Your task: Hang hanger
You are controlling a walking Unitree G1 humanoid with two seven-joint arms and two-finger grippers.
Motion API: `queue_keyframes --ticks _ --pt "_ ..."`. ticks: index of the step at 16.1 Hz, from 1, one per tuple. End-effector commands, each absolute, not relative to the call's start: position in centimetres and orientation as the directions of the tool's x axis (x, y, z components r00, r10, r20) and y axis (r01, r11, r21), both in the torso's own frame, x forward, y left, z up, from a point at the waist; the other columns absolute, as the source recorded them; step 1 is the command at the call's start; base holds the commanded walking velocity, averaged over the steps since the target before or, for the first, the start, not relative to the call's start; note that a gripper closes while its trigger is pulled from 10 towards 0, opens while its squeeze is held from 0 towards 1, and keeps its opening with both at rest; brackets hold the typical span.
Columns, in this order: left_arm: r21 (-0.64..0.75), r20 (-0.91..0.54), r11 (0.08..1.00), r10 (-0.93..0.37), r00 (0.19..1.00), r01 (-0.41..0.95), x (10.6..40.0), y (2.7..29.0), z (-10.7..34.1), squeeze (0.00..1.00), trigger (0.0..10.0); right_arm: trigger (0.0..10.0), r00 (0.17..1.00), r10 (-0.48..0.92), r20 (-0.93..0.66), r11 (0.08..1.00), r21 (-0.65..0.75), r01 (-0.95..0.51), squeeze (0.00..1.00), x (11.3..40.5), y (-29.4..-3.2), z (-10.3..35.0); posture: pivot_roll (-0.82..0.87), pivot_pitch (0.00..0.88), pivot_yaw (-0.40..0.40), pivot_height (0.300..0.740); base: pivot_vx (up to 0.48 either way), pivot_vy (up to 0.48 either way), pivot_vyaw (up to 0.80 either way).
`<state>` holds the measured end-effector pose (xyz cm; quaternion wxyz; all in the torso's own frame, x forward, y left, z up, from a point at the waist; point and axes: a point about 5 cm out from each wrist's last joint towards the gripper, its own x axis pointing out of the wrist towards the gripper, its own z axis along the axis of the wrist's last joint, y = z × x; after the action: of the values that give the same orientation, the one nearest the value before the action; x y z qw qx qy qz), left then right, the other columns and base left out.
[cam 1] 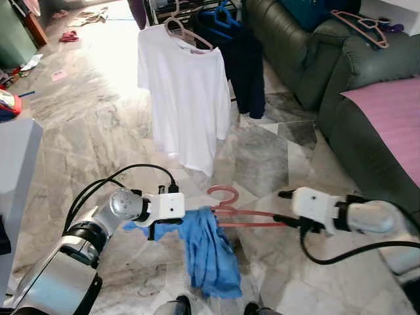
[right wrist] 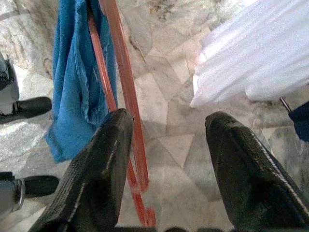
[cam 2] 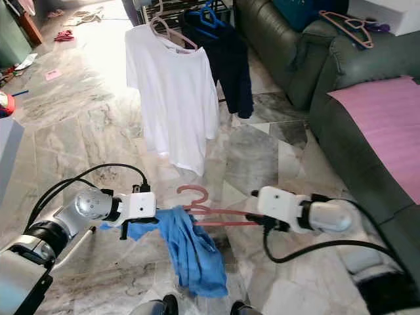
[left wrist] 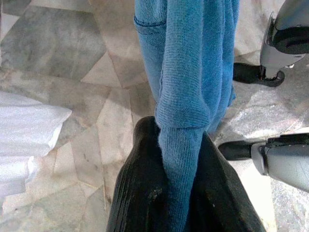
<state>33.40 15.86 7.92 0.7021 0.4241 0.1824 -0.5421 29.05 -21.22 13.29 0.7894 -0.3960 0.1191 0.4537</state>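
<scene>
A pink hanger [cam 1: 246,216] is held level above the marble floor [cam 1: 85,131], low in front of the robot, with a blue garment [cam 1: 209,252] draped over it and hanging down. Its long axis runs across the body from one claw to the other, and its hook [cam 1: 223,193] points forward, toward the clothes rack [cam 1: 190,8].

The left claw [cam 1: 177,226] is seen at the garment's end of the hanger. In the left wrist view its black fingers [left wrist: 145,193] are pressed close together around a fold of the blue cloth. Whether the hanger bar is also caught inside that fold cannot be told.

The right claw [cam 1: 283,220] is placed at the other end. In the right wrist view its fingers [right wrist: 96,169] are spread wide, with the pink bars lying beneath one of them and the other well apart. The hanger seems therefore to be free of this claw rather than pinched by it.

A white shirt [cam 1: 187,98] on its own hanger and a dark garment [cam 1: 243,65] are hung on the rack, well ahead of both claws. The hanger must be raised and carried forward for its hook to be brought to the rail; neither arm is clearly the nearer one. A sofa [cam 1: 308,52] is seen to the right.
</scene>
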Motion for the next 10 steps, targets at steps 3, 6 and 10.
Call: queue_keyframes --ticks 3,6,10 --pt "0.392 -0.721 0.076 -0.594 0.357 0.917 33.3 16.8 7.8 0.0 0.0 10.0 0.552 0.626 -0.55 0.277 -0.505 -0.817 1.0 28.7 -21.3 13.4 0.01 0.194 0.09 0.74 0.0 0.0 0.0" --pt "0.466 -0.655 0.197 -0.578 0.486 0.862 34.3 17.8 9.0 0.0 0.0 10.0 0.6 0.622 -0.502 0.394 -0.461 -0.795 1.0 28.0 -21.9 13.4 0.01 0.198 0.089 0.74 0.0 0.0 0.0" --pt "0.5 -0.544 0.394 -0.55 0.633 0.772 35.2 18.8 10.0 0.0 0.0 10.0 0.598 0.687 -0.413 0.51 -0.312 -0.802 1.0 26.0 -19.5 11.7 0.01 0.198 0.087 0.74 0.0 0.0 0.0"
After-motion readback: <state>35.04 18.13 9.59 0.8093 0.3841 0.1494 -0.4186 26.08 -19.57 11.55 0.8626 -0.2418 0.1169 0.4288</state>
